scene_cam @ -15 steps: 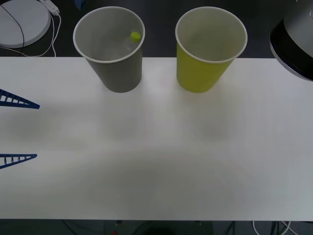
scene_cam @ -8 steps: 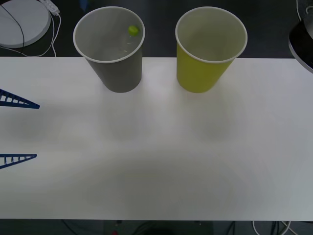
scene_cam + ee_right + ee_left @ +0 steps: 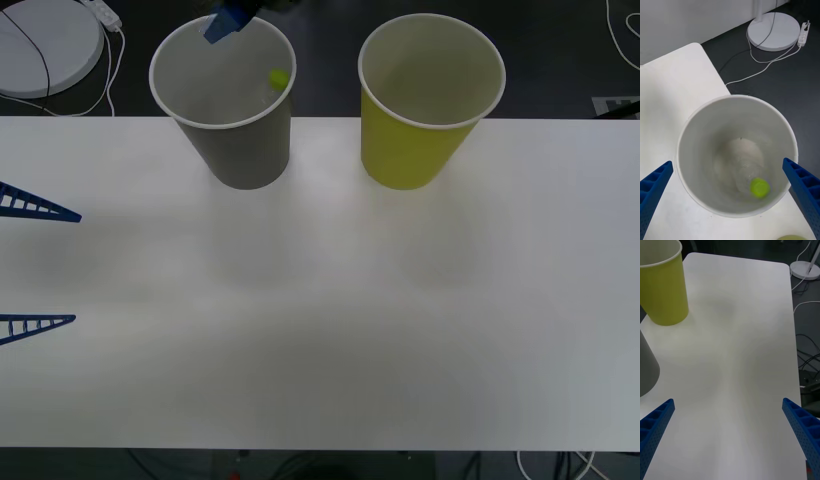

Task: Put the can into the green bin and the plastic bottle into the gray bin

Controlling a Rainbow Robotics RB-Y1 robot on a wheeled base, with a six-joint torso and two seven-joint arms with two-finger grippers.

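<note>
Lying inside the gray bin (image 3: 735, 157), the plastic bottle (image 3: 752, 180) looks light and crushable, best gripped mid-body; right gripper (image 3: 730, 195) above it and left gripper (image 3: 730, 435) both gape.

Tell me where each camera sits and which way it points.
Front view: above the arms, looking down at the table; left gripper at the left edge, jaws open.
Right wrist view: right gripper, jaws open, straight above the gray bin holding the plastic bottle.
Left wrist view: along the table toward the green bin.
All three share the gray bin.
</note>
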